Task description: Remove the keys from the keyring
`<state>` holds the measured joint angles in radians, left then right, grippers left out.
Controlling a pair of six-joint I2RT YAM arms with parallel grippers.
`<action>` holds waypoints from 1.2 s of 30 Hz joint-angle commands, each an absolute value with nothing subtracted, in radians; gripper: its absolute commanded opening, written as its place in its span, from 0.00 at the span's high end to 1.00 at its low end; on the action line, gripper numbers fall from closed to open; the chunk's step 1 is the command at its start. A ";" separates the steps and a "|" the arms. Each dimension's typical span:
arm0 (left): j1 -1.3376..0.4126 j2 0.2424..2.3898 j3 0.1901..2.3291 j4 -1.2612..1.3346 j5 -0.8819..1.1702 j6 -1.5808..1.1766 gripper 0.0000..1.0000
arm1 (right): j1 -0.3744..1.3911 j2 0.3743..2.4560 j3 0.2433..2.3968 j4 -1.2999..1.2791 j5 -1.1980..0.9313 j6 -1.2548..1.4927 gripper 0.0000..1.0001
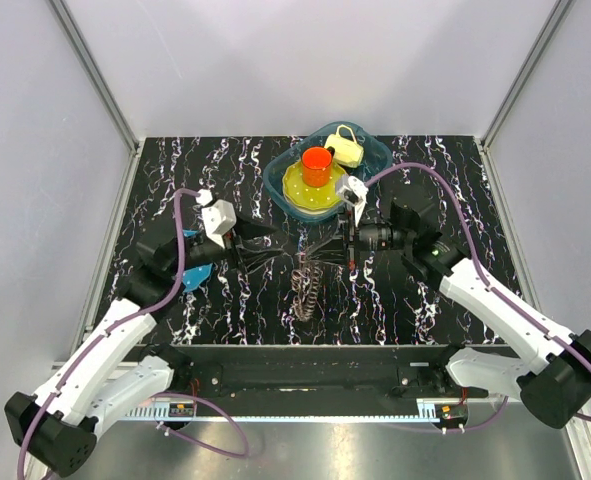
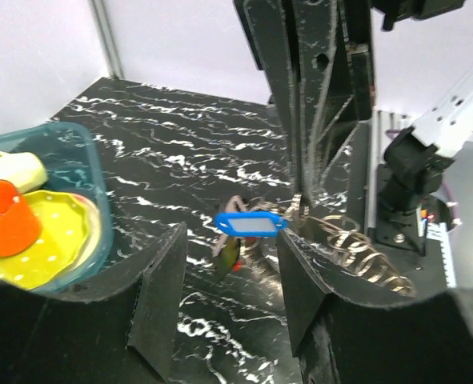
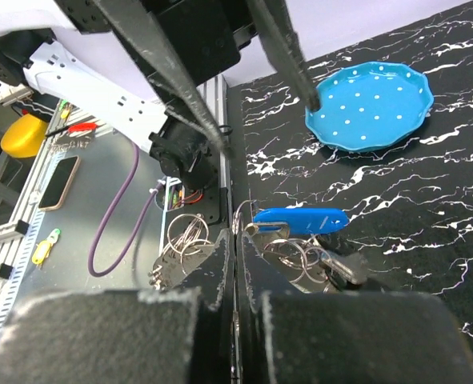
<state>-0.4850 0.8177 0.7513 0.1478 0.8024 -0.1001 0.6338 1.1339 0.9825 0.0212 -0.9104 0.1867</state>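
My right gripper [image 1: 322,248] is shut on the thin wire keyring [image 3: 238,218] and holds it above the table. Several keys [image 1: 310,288] and small split rings [image 3: 182,234] hang from it in a bunch, with a blue tag [image 3: 300,221] among them. In the left wrist view the blue tag [image 2: 250,223] and keys [image 2: 230,252] hang just beyond my left gripper [image 2: 232,276], whose fingers [image 2: 160,292] stand wide apart and empty. In the top view my left gripper [image 1: 263,248] faces the right one, close to the bunch.
A teal tray [image 1: 370,150] at the back holds a yellow plate [image 1: 297,192], an orange cup [image 1: 317,165] and a pale yellow item [image 1: 347,148]. A blue round disc [image 3: 370,106] lies on the table under my left arm. The table's front rail [image 1: 295,372] is near the arm bases.
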 commanded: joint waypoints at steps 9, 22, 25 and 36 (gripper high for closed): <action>-0.537 0.845 0.854 -0.094 0.821 0.262 0.47 | 0.644 1.074 1.042 -0.008 -1.011 0.120 1.00; -0.610 0.850 0.884 -0.094 0.851 0.287 0.46 | 0.643 1.103 1.046 0.055 -1.083 0.153 1.00; -0.644 0.853 0.874 -0.091 0.836 0.281 0.45 | 0.643 1.101 1.039 0.077 -1.074 0.169 1.00; -0.695 0.890 0.831 0.032 0.759 0.227 0.43 | 0.643 1.108 1.023 0.121 -1.075 0.201 1.00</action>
<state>-0.6819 0.8768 0.8394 -0.0734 0.7998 0.2413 0.6353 1.1114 0.9947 0.0414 -1.0431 0.1814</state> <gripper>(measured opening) 0.570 0.010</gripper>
